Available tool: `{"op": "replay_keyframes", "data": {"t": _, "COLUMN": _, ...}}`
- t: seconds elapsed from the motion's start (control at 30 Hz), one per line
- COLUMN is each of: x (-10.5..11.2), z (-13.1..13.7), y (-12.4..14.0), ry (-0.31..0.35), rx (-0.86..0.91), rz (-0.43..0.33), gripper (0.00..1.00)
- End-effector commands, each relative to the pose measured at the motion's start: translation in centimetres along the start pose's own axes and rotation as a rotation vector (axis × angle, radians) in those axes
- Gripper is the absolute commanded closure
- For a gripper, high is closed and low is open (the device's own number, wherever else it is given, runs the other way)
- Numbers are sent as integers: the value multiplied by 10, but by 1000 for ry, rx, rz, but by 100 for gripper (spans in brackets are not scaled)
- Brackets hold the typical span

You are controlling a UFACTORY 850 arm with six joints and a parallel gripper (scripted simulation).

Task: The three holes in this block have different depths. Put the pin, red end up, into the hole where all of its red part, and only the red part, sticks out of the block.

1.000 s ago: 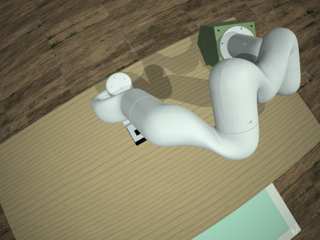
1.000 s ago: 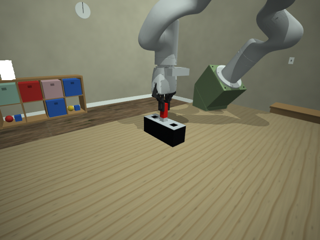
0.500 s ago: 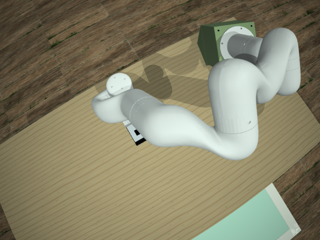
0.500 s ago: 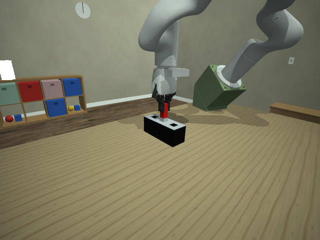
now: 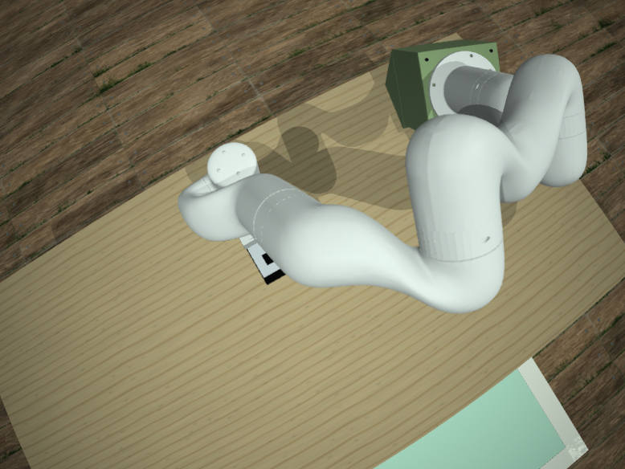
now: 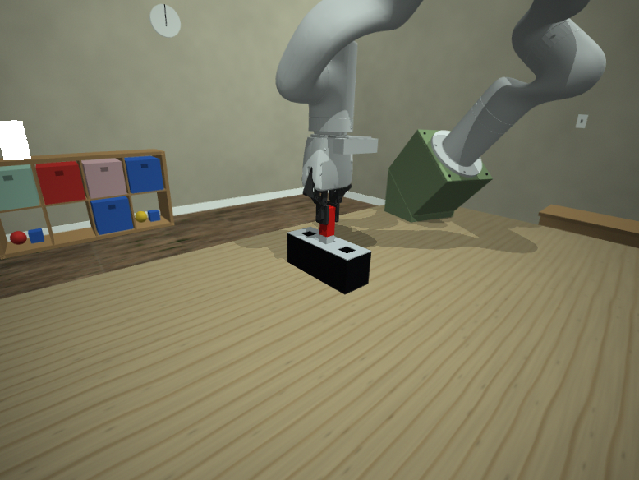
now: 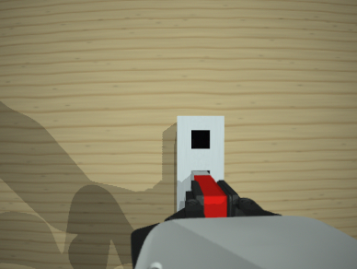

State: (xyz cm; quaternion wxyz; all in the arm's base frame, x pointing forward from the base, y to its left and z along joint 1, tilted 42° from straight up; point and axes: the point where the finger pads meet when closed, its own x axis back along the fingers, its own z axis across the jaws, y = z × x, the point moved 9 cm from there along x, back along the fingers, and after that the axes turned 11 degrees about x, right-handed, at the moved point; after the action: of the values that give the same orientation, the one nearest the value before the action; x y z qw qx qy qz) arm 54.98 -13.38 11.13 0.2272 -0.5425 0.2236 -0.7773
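Observation:
A black block with a pale top and three square holes stands on the wooden table. The pin stands upright in the middle hole, red end up. A short pale strip of it shows between the red part and the block top. My gripper is shut on the red part from above. In the wrist view the red pin end sits between the dark fingers over the block's pale top, with one open hole ahead. In the top view the arm hides all but one corner of the block.
The arm's green base stands behind the block at the right. A shelf with coloured boxes stands by the far wall at the left. A pale green mat lies beyond the table's edge.

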Motion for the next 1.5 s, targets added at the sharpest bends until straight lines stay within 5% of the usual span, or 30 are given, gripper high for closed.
{"op": "replay_keyframes", "data": {"t": 0.0, "x": 1, "z": 1, "y": 0, "ry": 2, "rx": 0, "rz": -1, "gripper": 100}}
{"op": "replay_keyframes", "data": {"t": 1.47, "x": -3, "z": 1, "y": 0, "ry": 1, "rx": 0, "rz": -1, "gripper": 100}}
